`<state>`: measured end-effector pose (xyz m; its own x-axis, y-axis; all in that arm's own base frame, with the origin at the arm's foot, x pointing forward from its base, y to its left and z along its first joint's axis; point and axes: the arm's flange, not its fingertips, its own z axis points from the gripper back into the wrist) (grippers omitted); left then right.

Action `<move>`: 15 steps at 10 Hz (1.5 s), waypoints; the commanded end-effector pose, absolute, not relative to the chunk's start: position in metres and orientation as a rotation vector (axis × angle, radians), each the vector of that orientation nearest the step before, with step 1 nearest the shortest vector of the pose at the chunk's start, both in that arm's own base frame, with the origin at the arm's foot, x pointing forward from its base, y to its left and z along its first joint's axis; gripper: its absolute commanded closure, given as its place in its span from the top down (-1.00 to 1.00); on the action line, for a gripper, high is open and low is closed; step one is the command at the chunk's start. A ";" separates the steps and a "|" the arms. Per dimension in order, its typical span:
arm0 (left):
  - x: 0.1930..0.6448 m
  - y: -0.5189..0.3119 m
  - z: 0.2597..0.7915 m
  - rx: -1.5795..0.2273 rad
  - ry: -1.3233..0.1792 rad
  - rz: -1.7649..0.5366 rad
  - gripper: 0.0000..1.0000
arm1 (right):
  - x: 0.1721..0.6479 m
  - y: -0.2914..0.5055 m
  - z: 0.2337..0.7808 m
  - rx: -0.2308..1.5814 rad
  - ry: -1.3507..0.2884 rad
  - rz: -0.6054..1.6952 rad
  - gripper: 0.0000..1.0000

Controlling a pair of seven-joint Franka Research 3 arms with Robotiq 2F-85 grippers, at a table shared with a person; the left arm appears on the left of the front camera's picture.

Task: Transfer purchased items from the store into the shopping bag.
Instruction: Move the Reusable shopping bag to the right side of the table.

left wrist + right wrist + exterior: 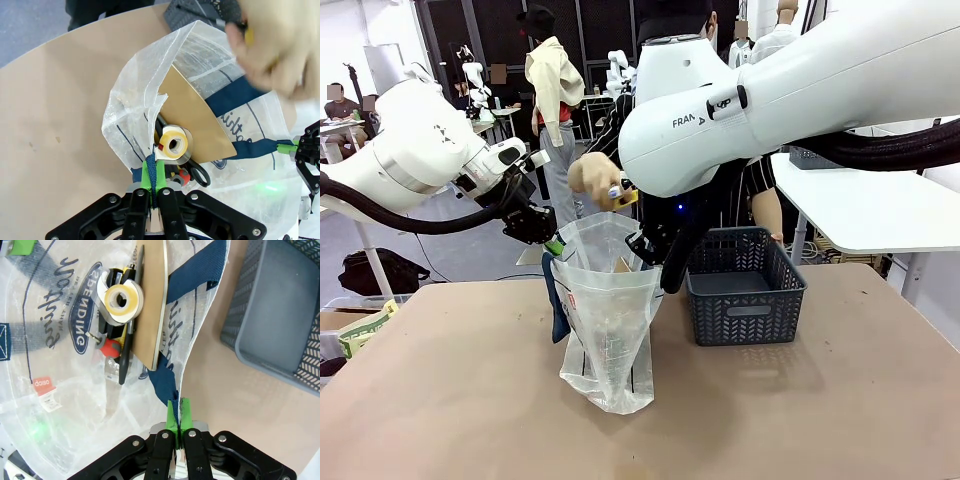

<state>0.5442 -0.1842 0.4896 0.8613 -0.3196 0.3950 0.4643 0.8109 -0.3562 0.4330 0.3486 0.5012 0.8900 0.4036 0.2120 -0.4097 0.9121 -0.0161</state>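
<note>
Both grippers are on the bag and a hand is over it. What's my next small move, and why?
Probably just hold both arms steady. The left gripper and right gripper are each shut on a navy strap, spreading the bag open, and the person's hand holds a small item just above it. Moving might narrow the opening.

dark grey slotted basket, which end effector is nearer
Right. The right end effector grips the translucent white plastic bag on its side next to the dark grey slotted basket; the left end effector grips the bag's opposite side, farther off.
</note>
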 end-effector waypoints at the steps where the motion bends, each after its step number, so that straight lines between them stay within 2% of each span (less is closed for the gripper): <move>1: 0.545 -0.182 0.490 -0.459 -0.330 -0.425 -1.00 | 0.430 0.345 0.500 0.026 -0.212 0.416 -1.00; 11: 0.544 -0.184 0.490 -0.461 -0.327 -0.427 -1.00 | 0.433 0.349 0.501 0.029 -0.214 0.422 -1.00; 13: 0.545 -0.193 0.491 -0.489 -0.322 -0.524 -1.00 | 0.431 0.359 0.508 0.033 -0.252 0.478 -1.00; 15: 0.551 -0.196 0.492 -0.540 -0.337 -0.521 -1.00 | 0.432 0.371 0.512 0.018 -0.267 0.531 -1.00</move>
<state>0.5424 -0.1977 0.4931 0.8261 -0.3785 0.4175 0.5324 0.7670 -0.3581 0.4256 0.3668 0.5110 0.8563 0.4606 0.2338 -0.4696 0.8827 -0.0191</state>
